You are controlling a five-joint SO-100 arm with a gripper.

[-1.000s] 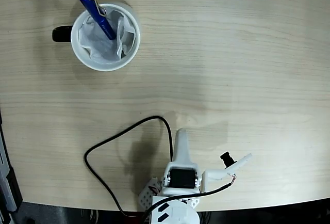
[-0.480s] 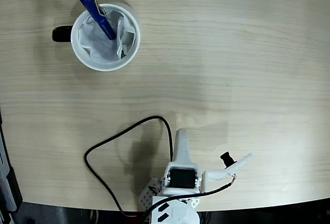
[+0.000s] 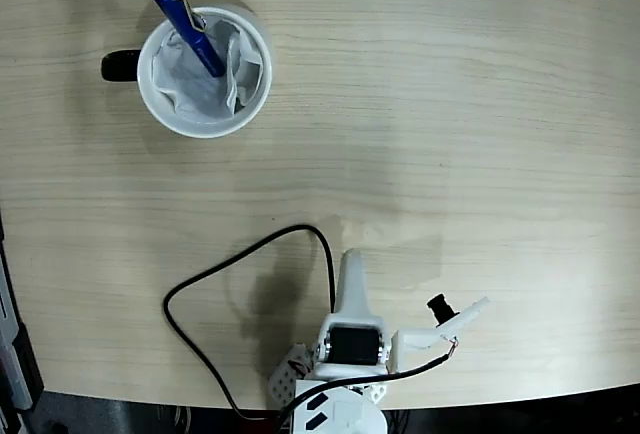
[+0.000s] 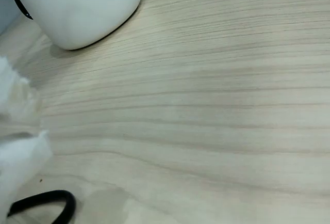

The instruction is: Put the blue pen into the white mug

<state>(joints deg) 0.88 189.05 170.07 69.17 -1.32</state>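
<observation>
Pale wood-grain surface [image 3: 450, 134] fills both views. Toward its far left corner in the fixed view stands the white mug [image 3: 204, 72], paper-lined, with the blue pen [image 3: 189, 27] leaning inside it, clip end jutting over the far rim. The end effector [image 3: 352, 289] sits folded near the near edge, well apart from the mug, beside a looping black cable [image 3: 230, 264]; it is clenched shut on nothing. The task looks finished; staying parked clear of the mug seems best.
</observation>
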